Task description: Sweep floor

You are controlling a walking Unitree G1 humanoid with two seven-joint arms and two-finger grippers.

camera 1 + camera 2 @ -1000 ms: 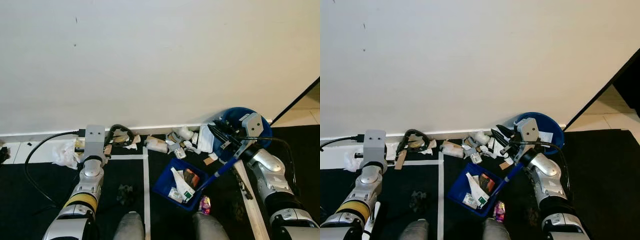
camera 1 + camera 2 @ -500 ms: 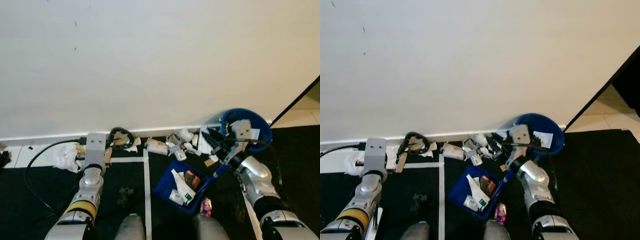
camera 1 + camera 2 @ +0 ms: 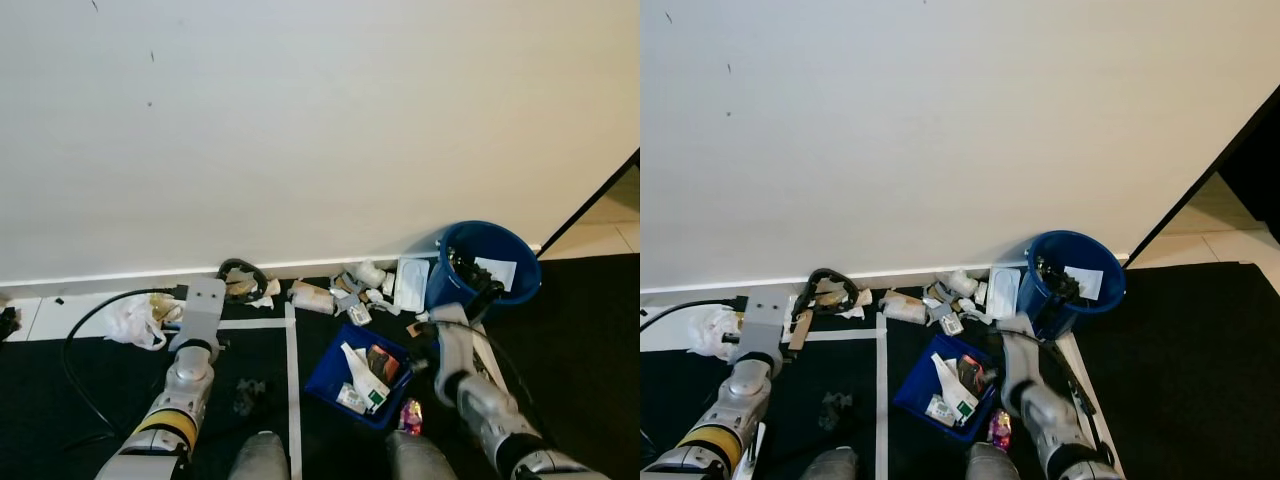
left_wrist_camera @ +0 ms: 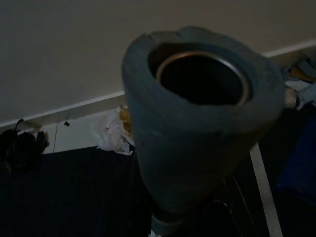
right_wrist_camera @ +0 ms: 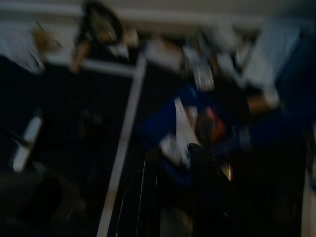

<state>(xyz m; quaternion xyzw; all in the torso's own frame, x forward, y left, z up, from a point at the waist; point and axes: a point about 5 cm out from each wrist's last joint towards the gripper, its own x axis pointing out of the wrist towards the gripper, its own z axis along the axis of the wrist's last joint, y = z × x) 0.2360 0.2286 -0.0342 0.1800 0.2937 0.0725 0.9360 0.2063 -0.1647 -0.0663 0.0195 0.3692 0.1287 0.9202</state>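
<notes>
Right, the blue dustpan (image 3: 362, 372) sits on the dark floor (image 3: 60, 400) at six o'clock, loaded with wrappers; the litter (image 3: 350, 290) lies along the wall at twelve, beside the blue bucket (image 3: 490, 275). I'd judge it all light, crumpled stuff, the pan stiff plastic, best held by its handle. The right gripper (image 5: 173, 153) is blurred, so I cannot tell its jaws. A grey tube (image 4: 197, 133) masks the left wrist view.

We see black floor (image 3: 590, 350): blue dustpan (image 3: 358, 372) at 6 o'clock, blue bucket (image 3: 487, 272) at 3, litter (image 3: 350, 290) along wall.
</notes>
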